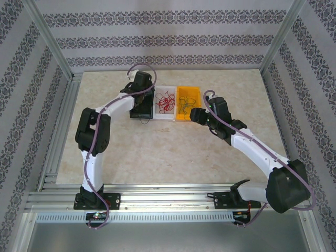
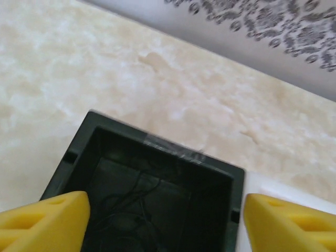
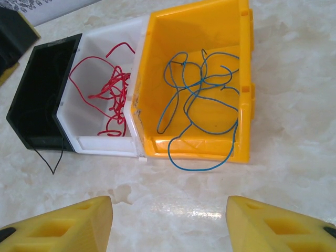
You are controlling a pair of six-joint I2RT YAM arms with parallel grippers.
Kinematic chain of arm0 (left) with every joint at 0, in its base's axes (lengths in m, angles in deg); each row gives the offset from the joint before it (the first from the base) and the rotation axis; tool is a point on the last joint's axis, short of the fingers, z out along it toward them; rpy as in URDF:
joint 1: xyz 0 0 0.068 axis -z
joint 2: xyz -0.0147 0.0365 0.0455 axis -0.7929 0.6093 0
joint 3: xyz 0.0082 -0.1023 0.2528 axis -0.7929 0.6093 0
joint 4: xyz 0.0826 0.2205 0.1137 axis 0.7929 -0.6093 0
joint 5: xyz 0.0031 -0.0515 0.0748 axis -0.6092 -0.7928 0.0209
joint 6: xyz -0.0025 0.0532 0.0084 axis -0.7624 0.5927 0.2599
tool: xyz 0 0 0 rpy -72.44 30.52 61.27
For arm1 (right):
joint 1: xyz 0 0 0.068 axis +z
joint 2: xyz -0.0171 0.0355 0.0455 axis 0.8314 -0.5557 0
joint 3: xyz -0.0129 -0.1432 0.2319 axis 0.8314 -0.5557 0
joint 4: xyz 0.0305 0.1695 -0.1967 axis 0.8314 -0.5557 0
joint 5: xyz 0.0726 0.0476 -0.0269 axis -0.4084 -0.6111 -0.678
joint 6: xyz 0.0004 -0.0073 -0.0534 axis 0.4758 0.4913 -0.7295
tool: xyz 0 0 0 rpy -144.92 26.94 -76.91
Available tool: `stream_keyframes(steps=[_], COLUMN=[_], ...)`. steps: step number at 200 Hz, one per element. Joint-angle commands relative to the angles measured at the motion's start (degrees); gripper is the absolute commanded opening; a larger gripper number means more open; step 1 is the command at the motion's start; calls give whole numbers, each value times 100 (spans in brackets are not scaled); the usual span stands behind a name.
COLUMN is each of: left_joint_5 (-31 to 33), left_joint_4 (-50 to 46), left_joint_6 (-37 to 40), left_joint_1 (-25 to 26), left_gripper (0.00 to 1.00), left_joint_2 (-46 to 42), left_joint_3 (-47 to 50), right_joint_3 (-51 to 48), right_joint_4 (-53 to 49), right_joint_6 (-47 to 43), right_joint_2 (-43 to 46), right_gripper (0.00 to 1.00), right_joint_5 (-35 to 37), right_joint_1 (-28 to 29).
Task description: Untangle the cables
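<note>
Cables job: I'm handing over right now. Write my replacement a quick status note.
Left pincer: open, empty, above the black bin.
Right pincer: open, empty, facing the bins.
Red cables in the white bin, blue-green cables in the yellow bin, black cables in the black bin.
Done: colours separated.
To do: a blue-green loop and a black strand hang over the front walls onto the table; probably tuck them in.

In a white bin (image 1: 164, 119), red cables (image 1: 164, 103); in the yellow bin (image 1: 195, 93) beside it, blue-green cables (image 1: 185, 105).
</note>
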Motion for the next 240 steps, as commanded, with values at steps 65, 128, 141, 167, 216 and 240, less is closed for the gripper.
stream_keyframes(steps=[65,128,141,167,216,240], left_joint_5=[933,2341,2655,3231,3177,2751], left_joint_4=[275,-260,-180,943,2201,3686], left_joint_6=[-51,671,785,1544,1903,2745], left_joint_1=[-94,-870,-1040,-1108,-1343,-1373], left_gripper=[100,100,100,100,99,99], left_joint_2=[-1865,-4389,-4838,-5155,-4083,-3553], left_joint_3=[962,4268,4927,6022,6245,6287], right_joint_3=[-41,-1344,-1761,-2499,-2732,-2843], right_joint_4=[-93,718,1355,2773,4573,5640], right_joint_6=[-67,-1611,-2206,-3141,-3158,-3197], right_joint_2=[269,1283,1386,1051,-166,-661], right_gripper=[60,67,72,98,98,98], right_joint_5=[447,2331,2715,3123,2889,2193], right_joint_1=[-167,-928,-925,-970,-1179,-1456])
